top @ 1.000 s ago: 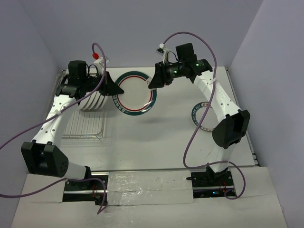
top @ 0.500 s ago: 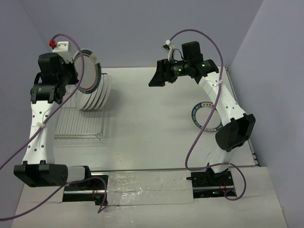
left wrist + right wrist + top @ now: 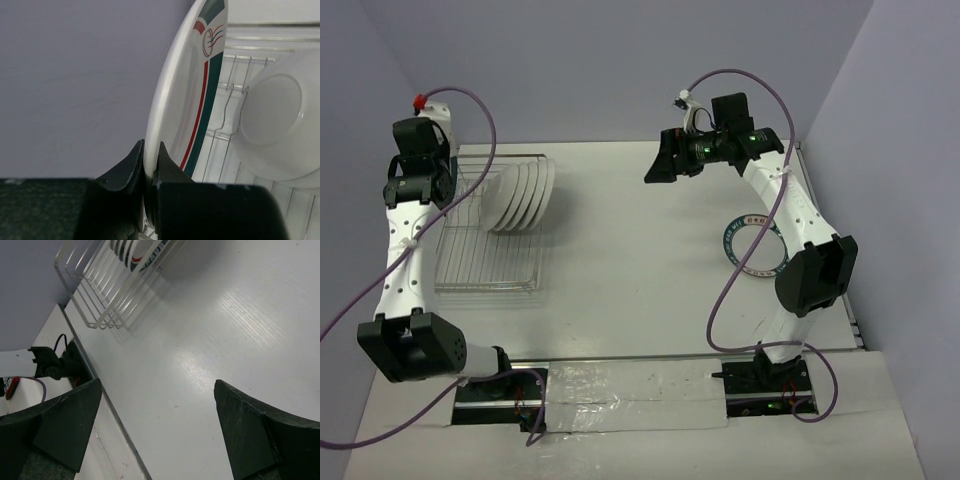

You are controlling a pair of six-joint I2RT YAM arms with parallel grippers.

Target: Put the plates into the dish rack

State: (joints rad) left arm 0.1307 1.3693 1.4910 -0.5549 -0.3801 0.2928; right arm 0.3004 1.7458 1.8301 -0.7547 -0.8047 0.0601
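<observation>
My left gripper (image 3: pixel 149 150) is shut on the rim of a white plate (image 3: pixel 200 100) with a teal rim and a red ring. It holds the plate on edge above the far left end of the silver wire dish rack (image 3: pixel 490 255). In the top view the left gripper (image 3: pixel 432 188) is at the rack's back left corner, and the held plate is edge-on and hard to make out. Several white plates (image 3: pixel 522 195) stand on edge in the rack's far right part; their backs show in the left wrist view (image 3: pixel 272 127). My right gripper (image 3: pixel 660 165) is open and empty above the table's far middle.
One teal-rimmed plate (image 3: pixel 755 246) lies flat on the table at the right, partly under my right arm. The right wrist view shows the rack (image 3: pixel 107 290) far off and bare table between the open fingers (image 3: pixel 65 420). Purple walls close in the back and sides.
My left arm carried the plate from above the middle of the table and swung it left to the rack's far left end, turning it on edge. My right gripper drew back slightly to the right.
</observation>
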